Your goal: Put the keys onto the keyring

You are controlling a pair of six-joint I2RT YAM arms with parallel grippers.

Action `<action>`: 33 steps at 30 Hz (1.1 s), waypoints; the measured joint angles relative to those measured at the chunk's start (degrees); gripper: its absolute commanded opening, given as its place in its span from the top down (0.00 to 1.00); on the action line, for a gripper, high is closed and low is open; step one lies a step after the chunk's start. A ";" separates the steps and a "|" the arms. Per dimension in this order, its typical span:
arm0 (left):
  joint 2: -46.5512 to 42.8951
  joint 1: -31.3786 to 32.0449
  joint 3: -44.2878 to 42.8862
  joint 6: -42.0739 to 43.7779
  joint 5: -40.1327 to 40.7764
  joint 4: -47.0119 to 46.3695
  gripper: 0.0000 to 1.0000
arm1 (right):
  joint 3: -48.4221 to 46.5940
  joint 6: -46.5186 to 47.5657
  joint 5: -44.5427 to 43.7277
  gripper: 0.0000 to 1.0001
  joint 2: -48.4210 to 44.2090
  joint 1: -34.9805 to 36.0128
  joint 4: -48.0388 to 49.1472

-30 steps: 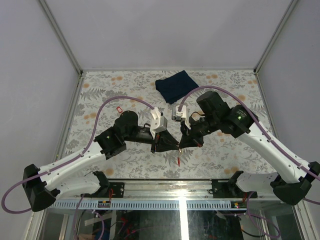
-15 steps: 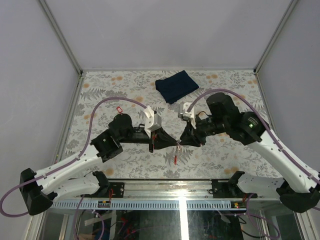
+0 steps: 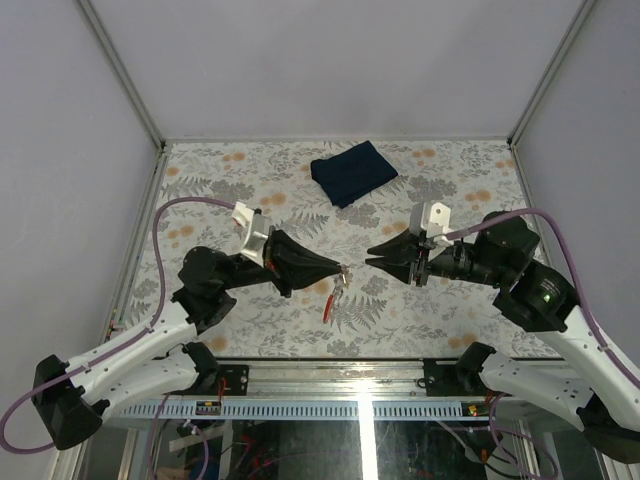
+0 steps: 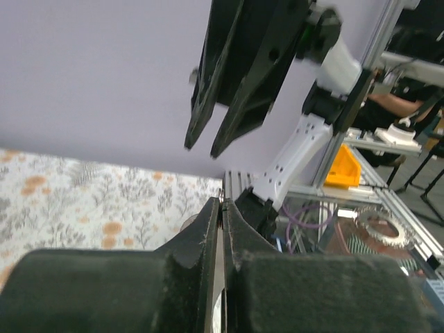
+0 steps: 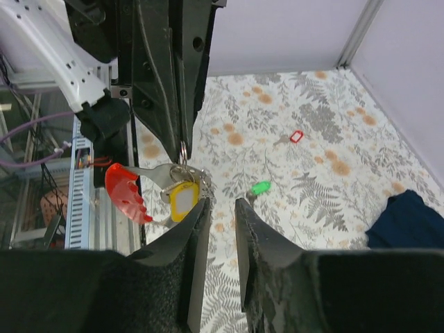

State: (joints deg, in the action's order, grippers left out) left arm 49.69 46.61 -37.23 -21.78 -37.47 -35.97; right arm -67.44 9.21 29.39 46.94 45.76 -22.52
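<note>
My left gripper (image 3: 343, 270) is shut on the keyring (image 5: 182, 156), a thin silvery loop held above the table. Its red tag (image 5: 123, 194) and the yellow-headed key (image 5: 183, 202) dangle from the loop. The red tag (image 3: 328, 305) also shows in the top view. The green-headed key (image 5: 260, 187) lies alone on the floral table. My right gripper (image 3: 370, 258) faces the left one a short gap away, open and holding nothing. In the right wrist view its tips (image 5: 222, 202) sit just right of the yellow key. In the left wrist view my left fingertips (image 4: 222, 205) are pressed together.
A folded dark blue cloth (image 3: 352, 171) lies at the back middle of the table (image 3: 450, 170). A small red loop (image 5: 296, 136) rests on the table beyond the green key. The metal frame rail (image 3: 330, 375) runs along the near edge.
The two grippers have drawn apart. The right one opened, let go and rose. The left one shut and swung left, carrying the keyring.
</note>
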 measured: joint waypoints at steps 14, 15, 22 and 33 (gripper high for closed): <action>0.81 -1.11 0.44 -8.33 1.40 -17.62 1.00 | 8.15 -8.26 7.91 0.70 -1.20 0.00 24.96; 0.81 -1.11 0.44 -8.39 1.42 -17.73 1.00 | 8.15 -8.70 8.50 0.71 -0.94 0.00 26.16; 0.66 -1.20 0.44 -8.41 1.66 -17.90 1.00 | 8.15 -11.37 13.49 0.71 1.31 0.00 30.40; 0.59 -1.29 0.44 -8.41 1.66 -17.92 1.00 | 8.98 -14.93 16.26 0.73 2.95 0.00 34.27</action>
State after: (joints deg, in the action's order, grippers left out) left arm 50.28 45.32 -36.80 -30.20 -35.81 -53.89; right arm -58.46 -5.72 45.65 49.89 45.76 11.75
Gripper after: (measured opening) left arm 0.008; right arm 0.283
